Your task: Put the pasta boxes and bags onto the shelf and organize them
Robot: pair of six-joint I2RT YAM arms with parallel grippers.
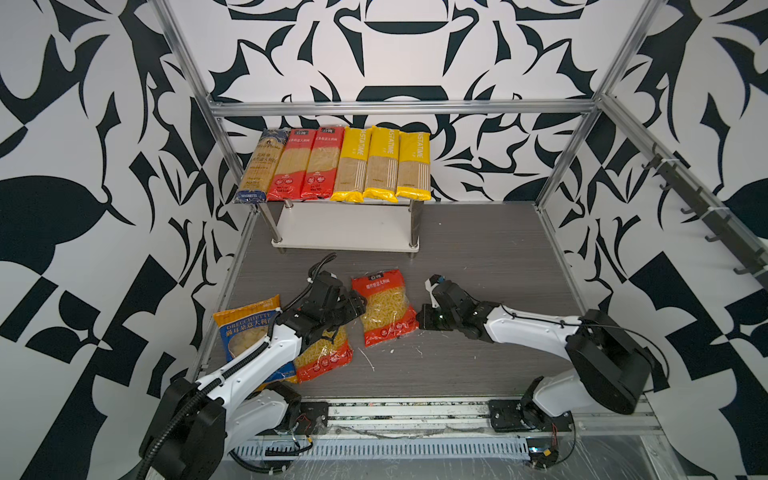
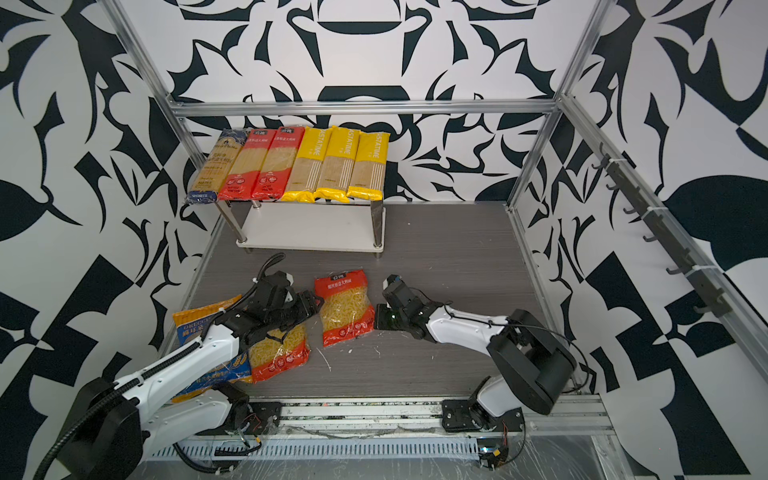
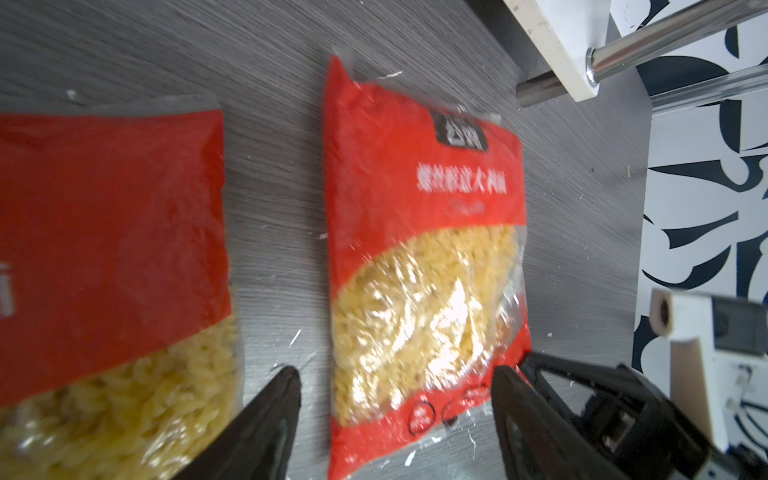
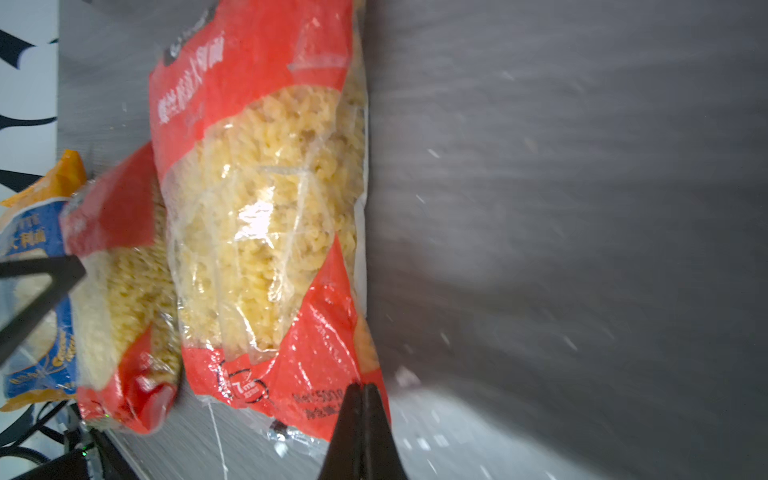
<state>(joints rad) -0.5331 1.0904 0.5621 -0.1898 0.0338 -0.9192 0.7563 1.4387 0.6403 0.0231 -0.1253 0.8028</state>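
Short red bag (image 1: pixel 384 307) flat on desk (image 1: pixel 478 257), in front of shelf (image 1: pixel 345 228). Judged soft, crinkly, slippery. Edge seam seemingly pinched by right end effector (image 4: pixel 361 388). Left end effector (image 3: pixel 397 372) spread, empty. Fat middle judged safer hold.

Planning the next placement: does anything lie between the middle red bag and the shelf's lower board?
Nothing visible: bare tabletop lies between the middle red bag and the shelf's lower board. The open left gripper is at the bag's left side, off that path.
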